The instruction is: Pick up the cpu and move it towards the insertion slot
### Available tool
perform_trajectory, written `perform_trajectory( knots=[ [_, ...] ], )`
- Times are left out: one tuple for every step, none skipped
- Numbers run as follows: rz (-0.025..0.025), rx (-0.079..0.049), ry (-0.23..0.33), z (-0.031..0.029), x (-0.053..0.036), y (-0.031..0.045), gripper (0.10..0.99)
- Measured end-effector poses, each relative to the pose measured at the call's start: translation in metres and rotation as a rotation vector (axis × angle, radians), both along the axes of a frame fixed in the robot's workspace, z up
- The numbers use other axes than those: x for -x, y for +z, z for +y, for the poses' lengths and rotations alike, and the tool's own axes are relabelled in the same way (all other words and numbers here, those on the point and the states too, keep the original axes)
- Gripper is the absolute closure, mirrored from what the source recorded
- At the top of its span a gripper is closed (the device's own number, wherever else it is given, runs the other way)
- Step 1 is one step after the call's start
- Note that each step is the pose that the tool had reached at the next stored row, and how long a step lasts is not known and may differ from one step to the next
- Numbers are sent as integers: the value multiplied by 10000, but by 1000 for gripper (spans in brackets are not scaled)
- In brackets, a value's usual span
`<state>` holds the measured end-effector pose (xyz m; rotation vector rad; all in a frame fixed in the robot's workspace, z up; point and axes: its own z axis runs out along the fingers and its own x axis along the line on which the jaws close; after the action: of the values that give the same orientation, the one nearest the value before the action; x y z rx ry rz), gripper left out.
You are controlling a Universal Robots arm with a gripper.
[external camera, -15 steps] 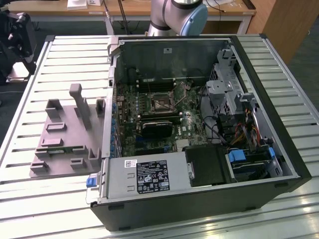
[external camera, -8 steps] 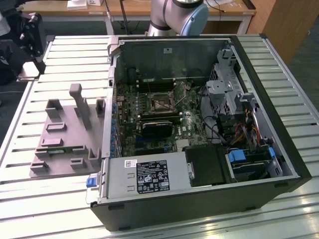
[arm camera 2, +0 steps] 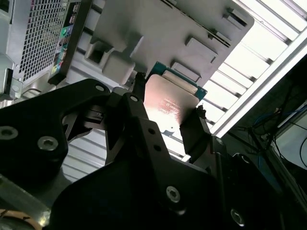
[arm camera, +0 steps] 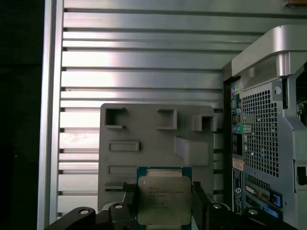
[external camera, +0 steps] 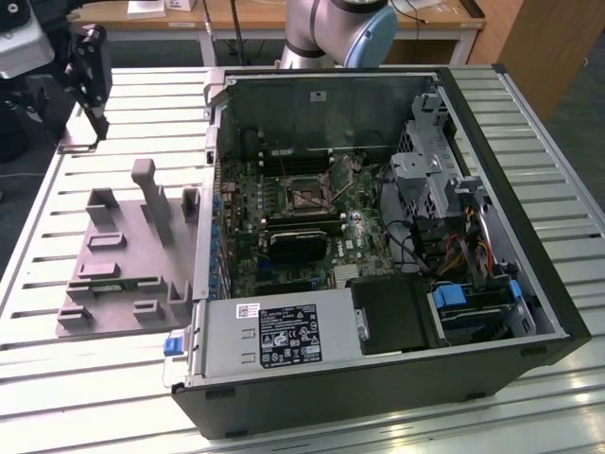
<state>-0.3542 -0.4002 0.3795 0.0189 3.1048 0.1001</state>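
Observation:
The cpu (arm camera: pixel 164 199) is a flat square chip with a silver top and a thin green rim. My gripper (arm camera: pixel 163 208) is shut on it, one black finger against each side edge. The second wrist view shows the same hold, the cpu (arm camera 2: pixel 169 101) sitting between the fingers of the gripper (arm camera 2: pixel 168 109). In the exterior view the gripper (external camera: pixel 95 123) hangs above the table's far corner on the exterior view's left, away from the computer case. The insertion slot (external camera: pixel 304 194), a silver-framed socket, lies on the green motherboard inside the open case.
A grey moulded fixture plate (external camera: pixel 123 265) with pockets and upright posts lies on the slatted metal table (external camera: pixel 57 378), between the gripper and the case. The open black computer case (external camera: pixel 378 378) has raised walls, a power supply (external camera: pixel 284 336) and drive cages (external camera: pixel 473 246) around the motherboard.

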Motion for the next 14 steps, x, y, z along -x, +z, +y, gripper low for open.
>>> perform_trajectory(
  knots=[
    [1,0,0,0,-41,0,549],
    [2,1,1,0,-79,1,549],
    [3,1,0,0,-117,1,549],
    [4,1,0,0,-156,0,549],
    [4,0,0,0,-195,0,549],
    [5,0,-1,0,-235,0,549],
    [7,1,0,0,-275,1,549],
    [8,0,0,0,-315,1,549],
    [9,0,1,0,-360,0,549],
    [10,0,0,0,-402,0,549],
    [12,0,-1,0,-445,0,549],
    [14,1,-1,0,-489,1,549],
    [15,1,-1,0,-534,1,549],
    [16,0,1,0,-580,0,549]
  ],
)
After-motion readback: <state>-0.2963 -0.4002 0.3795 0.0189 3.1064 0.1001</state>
